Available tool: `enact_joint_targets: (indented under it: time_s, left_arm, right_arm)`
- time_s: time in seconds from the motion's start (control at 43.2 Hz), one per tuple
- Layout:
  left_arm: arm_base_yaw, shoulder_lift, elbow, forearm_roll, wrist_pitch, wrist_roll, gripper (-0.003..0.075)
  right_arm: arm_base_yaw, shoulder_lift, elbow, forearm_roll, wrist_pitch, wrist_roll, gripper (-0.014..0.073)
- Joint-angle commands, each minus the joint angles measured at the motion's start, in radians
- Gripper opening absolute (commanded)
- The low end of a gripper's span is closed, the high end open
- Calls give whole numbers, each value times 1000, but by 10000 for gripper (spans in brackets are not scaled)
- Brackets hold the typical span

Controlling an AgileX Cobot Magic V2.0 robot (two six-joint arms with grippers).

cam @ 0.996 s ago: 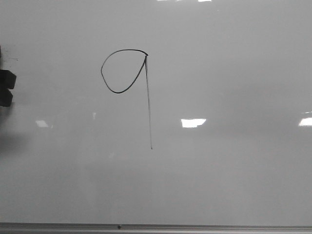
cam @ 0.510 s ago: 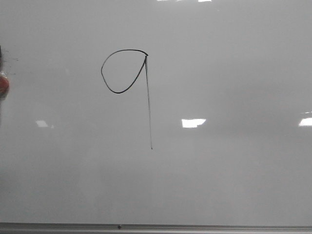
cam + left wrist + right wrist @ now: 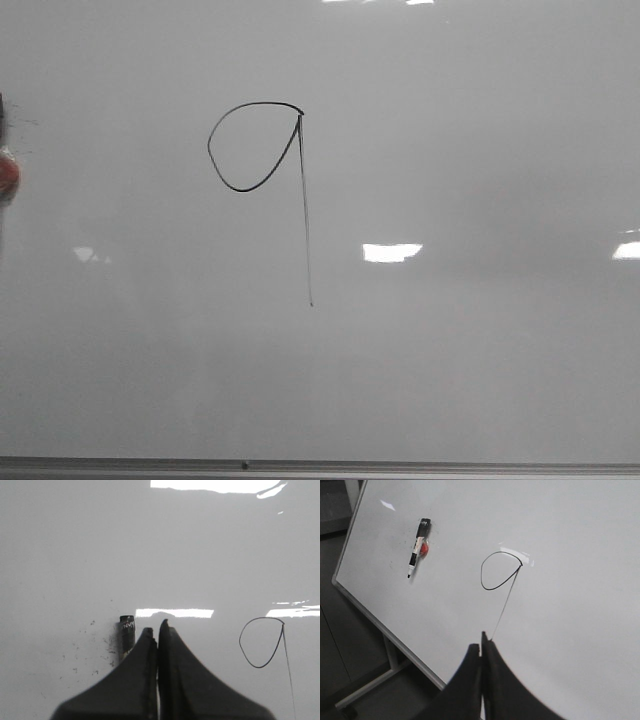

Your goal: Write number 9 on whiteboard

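The number 9 (image 3: 304, 200) is drawn in thin black line on the whiteboard (image 3: 480, 150), a teardrop loop with a long straight stem. It also shows in the left wrist view (image 3: 259, 667) and the right wrist view (image 3: 505, 607). A black marker (image 3: 126, 632) lies flat on the board just beside my left gripper (image 3: 156, 629), which is shut with nothing between its jaws. My right gripper (image 3: 481, 647) is shut and empty, its tips over the lower end of the stem. The marker (image 3: 417, 547) lies well left of the 9. Neither gripper shows in the front view.
A small red thing (image 3: 6, 175) sits at the front view's left edge, touching the marker in the right wrist view (image 3: 423, 548). Dark specks dot the board around the marker. A grey frame strip (image 3: 400, 467) runs along the bottom edge. The board's stand and dark floor (image 3: 350, 680) lie beyond its corner.
The black gripper at the left edge of the front view has moved out of view, uncovering the red thing. The 9 is unchanged.
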Motion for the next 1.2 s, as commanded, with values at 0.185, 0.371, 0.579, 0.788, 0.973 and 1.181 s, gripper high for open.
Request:
enact_joint_targets:
  time_s: [0.185,0.371,0.579,0.788,0.973,1.181]
  left_arm:
    - [-5,-11,-29,-2,-66,-9,-19]
    - [-5,-11,-29,-2,-66,-9,-19]
    - [-5,-11,-23,13,-66,-9,-19]
    - [24,-99,65,330,-73,-267,-19]
    - [123,-278,212,370,-73,-276,-19]
    - [170,-337,334,377,-81,-276,-19]
  right_arm:
    - [-7,5,-23,38,-44,-2,-68]
    - [-7,5,-23,38,-44,-2,-68]
    - [-7,5,-23,38,-44,-2,-68]
    - [-7,5,-23,38,-42,-2,-68]
    - [-7,5,-23,38,-42,-2,-68]
    - [-7,5,-23,38,-38,-2,-68]
